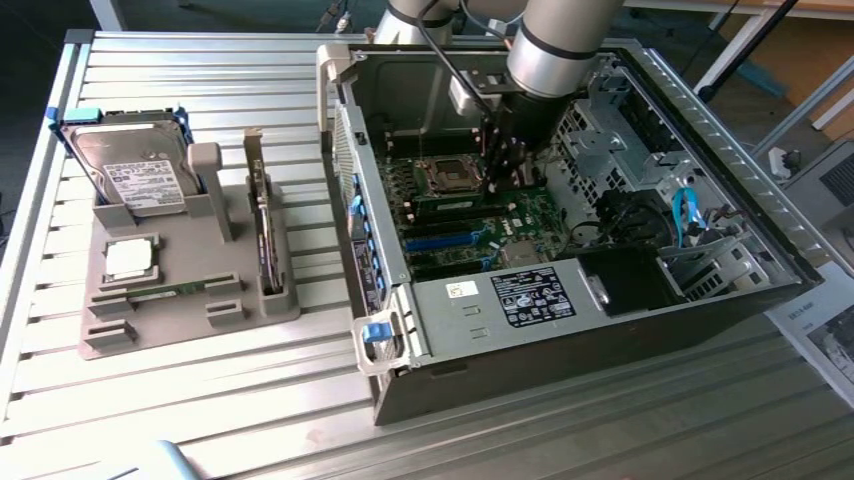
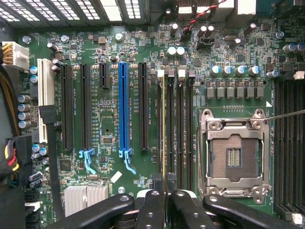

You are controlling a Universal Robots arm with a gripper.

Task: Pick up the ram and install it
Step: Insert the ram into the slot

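Pickup looks done, with the jaws clamped on the ram (image 2: 164, 129), which stands edge-on along the memory slots (image 2: 183, 129) beside the empty processor socket (image 2: 233, 160), though full seating is unclear.

Slatted metal table (image 1: 200, 80), its ribs running across the exterior view from left to right. Directly on it, toward the exterior view's left, stands a grey moulded parts holder (image 1: 174, 318) with upright posts and slots. Just beside it, toward the exterior view's right, an open desktop computer case (image 1: 534, 375) lies on its side, open side upward. A pale blue object (image 1: 171, 458) shows at the near edge; a printed sheet (image 1: 817, 345) lies at the far right
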